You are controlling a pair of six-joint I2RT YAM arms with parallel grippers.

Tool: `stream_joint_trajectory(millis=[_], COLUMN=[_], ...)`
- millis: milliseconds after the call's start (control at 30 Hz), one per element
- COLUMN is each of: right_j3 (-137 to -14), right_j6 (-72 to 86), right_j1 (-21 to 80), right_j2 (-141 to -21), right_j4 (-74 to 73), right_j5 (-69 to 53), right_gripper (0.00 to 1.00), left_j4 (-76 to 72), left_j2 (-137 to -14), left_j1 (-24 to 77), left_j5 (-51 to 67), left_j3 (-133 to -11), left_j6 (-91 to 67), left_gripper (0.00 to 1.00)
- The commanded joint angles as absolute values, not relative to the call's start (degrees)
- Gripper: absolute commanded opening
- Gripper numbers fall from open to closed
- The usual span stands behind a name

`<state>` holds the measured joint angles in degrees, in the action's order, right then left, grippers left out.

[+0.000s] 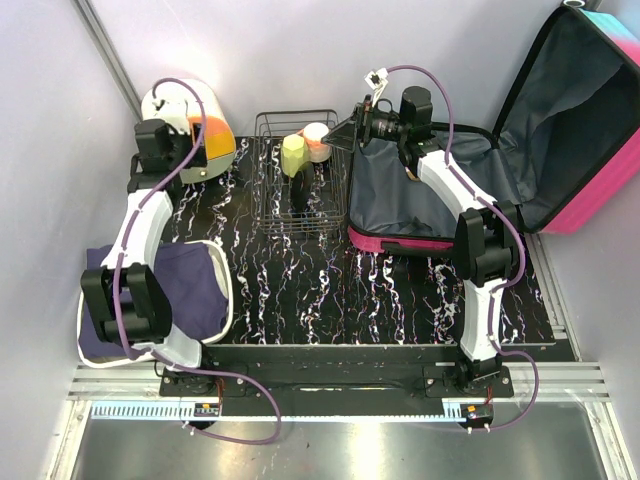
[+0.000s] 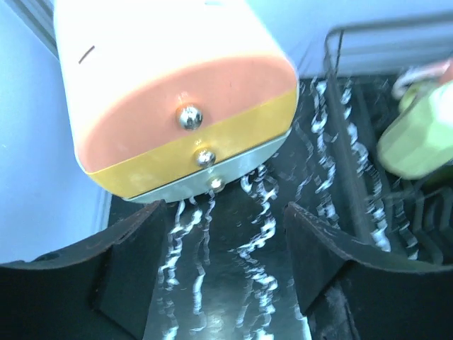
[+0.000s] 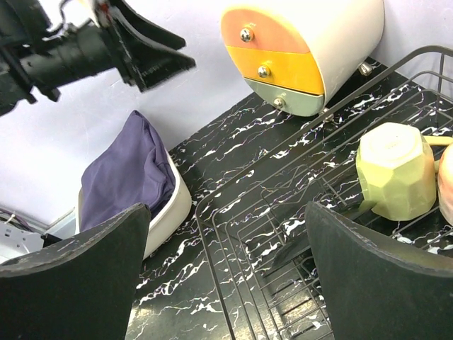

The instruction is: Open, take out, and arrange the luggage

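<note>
Luggage (image 1: pixel 385 195) sits at the table's far right. It is open, base flat, lid thrown back toward the right wall, grey lining facing up. Its long axis seems to run left to right. Opening done; take-out in hand, I judge.

Right gripper (image 1: pixel 345 133) hangs over the base's left rim, jaws spread, empty. Left gripper (image 2: pixel 226 212) likewise agape, facing the drawer box (image 2: pixel 177 92).

Next: right arm must dip into the base; contents not visible.

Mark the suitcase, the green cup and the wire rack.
suitcase (image 1: pixel 575 100): top view, grey lining of open lid.
green cup (image 3: pixel 393 170): right wrist view, faceted side.
wire rack (image 1: pixel 290 222): top view, bare front grid.
</note>
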<state>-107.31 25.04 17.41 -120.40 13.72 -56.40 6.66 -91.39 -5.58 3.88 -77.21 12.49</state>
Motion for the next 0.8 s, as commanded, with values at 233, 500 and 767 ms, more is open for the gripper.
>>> stream_joint_trajectory(millis=[233,500,767], right_j3=[-110.4,-112.1,-117.2], right_j6=[20.8,16.9,13.2], right_j1=[17.3,16.9,16.5], right_j2=[-117.1,-116.9,-118.4], right_j4=[7.9,0.3,-10.6], right_j5=[-56.1,-55.0,-53.0], right_gripper=[1.00,1.00,1.00], left_j4=[-2.7,-12.8,-22.6], left_j2=[-92.5,-102.6,-115.4], left_j1=[-13.3,-13.7,-13.0], left_j5=[13.7,7.6,4.8], left_j3=[-66.2,-65.0,-72.8], left_j6=[-39.1,-50.5,-51.9], left_gripper=[0.79,0.70,0.54])
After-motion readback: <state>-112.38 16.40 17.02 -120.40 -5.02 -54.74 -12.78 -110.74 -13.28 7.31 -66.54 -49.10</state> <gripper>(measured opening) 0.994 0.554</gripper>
